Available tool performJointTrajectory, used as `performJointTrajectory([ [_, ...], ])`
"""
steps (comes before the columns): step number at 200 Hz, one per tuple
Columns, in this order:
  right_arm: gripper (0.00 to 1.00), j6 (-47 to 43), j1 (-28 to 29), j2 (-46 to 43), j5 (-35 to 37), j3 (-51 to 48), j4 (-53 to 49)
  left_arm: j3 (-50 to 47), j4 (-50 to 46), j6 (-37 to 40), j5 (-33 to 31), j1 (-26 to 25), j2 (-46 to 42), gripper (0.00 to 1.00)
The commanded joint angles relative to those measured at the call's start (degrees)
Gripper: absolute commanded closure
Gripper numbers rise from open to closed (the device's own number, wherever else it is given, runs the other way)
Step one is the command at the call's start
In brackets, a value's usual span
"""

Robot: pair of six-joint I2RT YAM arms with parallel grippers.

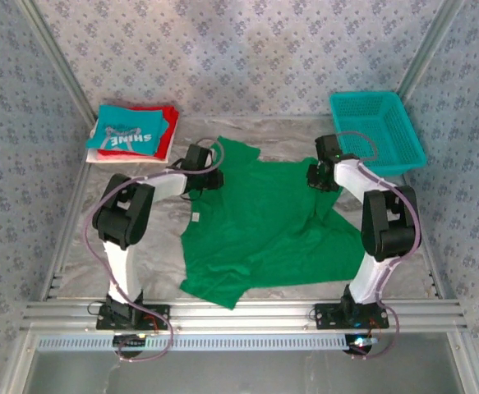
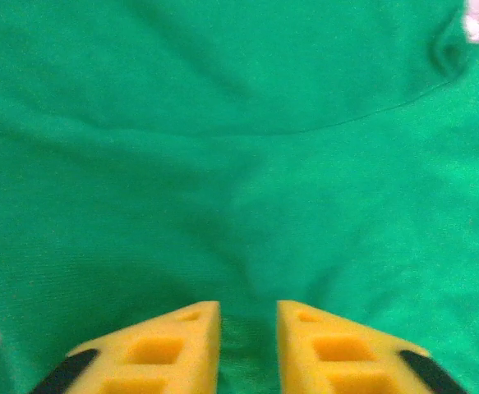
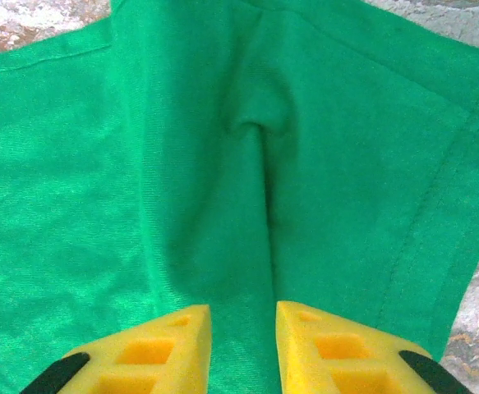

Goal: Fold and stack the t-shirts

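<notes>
Here — left tool (image 2: 248, 328), right tool (image 3: 243, 324) low, pointed forward, part open over green t-shirt (image 1: 264, 222).

left gripper (image 2: 248, 313): fingers cut off at the bottom edge behind their tips. the green t-shirt (image 2: 239, 148) ahead of them is blurred and runs past every edge. right gripper (image 3: 243, 313): fingers cut likewise. from above, both grippers' fingertips are hidden beneath the wrists. beyond the left gripper, the red t-shirt (image 1: 170, 115) and white t-shirt (image 1: 162, 154) are mostly covered by the teal t-shirt (image 1: 128, 131).
</notes>
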Motion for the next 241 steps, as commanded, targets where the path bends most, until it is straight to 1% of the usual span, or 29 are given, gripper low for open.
performJointTrajectory([
  [1,0.70,0.78,-0.08,-0.95,0.56,1.93,-2.22,-2.07,-3.37,-2.67,-3.44,4.92,-0.47,0.79],
  [22,0.69,0.57,-0.52,-2.35,-0.03,1.59,-2.50,-1.17,-6.26,-1.53,0.77,10.79,0.11,0.79],
  [25,0.69,0.55,-0.50,-2.57,-0.03,1.50,-2.71,-1.10,-6.68,-1.27,1.06,11.48,-0.02,0.83],
  [33,0.68,0.54,-0.57,-2.99,-0.17,1.46,-3.10,-0.97,-7.40,-0.48,1.43,13.16,-0.65,0.84],
  [47,0.67,0.51,-0.64,-3.31,-0.08,1.20,-3.59,-0.82,-7.45,0.94,1.16,15.06,-2.06,0.84],
  [61,0.67,0.60,-0.81,-2.93,-0.17,1.19,-3.46,1.23,-8.99,2.90,1.30,15.84,-2.50,0.83],
  [75,0.67,0.42,-0.79,-1.52,0.61,2.32,-2.51,3.70,-11.12,4.61,1.47,15.40,-2.48,0.83],
  [85,0.67,0.12,-0.59,0.28,-0.34,4.14,-2.44,4.53,-11.28,5.18,1.56,14.97,-2.62,0.83],
  [108,0.68,-0.18,0.13,4.59,-0.28,9.09,-2.81,4.51,-11.02,4.91,2.33,13.99,-3.93,0.80],
  [116,0.68,-0.06,0.13,6.38,-1.48,11.22,-3.56,4.14,-11.01,4.76,2.25,13.49,-4.78,0.80],
  [125,0.64,-0.28,0.05,8.65,-3.31,13.93,-5.15,3.57,-11.22,4.42,2.09,12.80,-6.01,0.80],
  [133,0.60,-0.03,-0.27,10.54,-3.68,15.93,-5.78,3.01,-11.43,4.14,2.17,12.14,-7.39,0.78],
  [138,0.59,0.11,-0.44,11.43,-3.80,16.92,-6.05,2.51,-11.64,3.86,2.10,11.68,-8.34,0.78],
  [149,0.59,0.34,-0.74,13.63,-4.10,19.49,-6.31,0.79,-11.80,3.31,1.40,10.41,-11.10,0.77],
  [160,0.58,0.81,-0.75,15.49,-2.35,21.69,-6.27,-1.56,-11.82,2.43,0.32,9.03,-14.31,0.77],
  [176,0.54,1.12,-0.86,18.48,-2.51,25.09,-8.93,-5.98,-10.78,0.72,-0.55,7.25,-18.83,0.76],
  [196,0.50,2.71,-1.18,21.20,0.31,27.51,-10.55,-10.86,-10.25,-1.61,-1.74,5.47,-23.18,0.75],
  [218,0.46,3.85,-1.42,23.87,1.51,29.26,-11.07,-15.04,-10.00,-2.47,-2.68,4.20,-25.54,0.74],
  [241,0.46,4.27,-1.62,27.18,1.51,32.42,-12.11,-18.65,-9.37,-2.76,-4.16,4.28,-26.35,0.74],
])
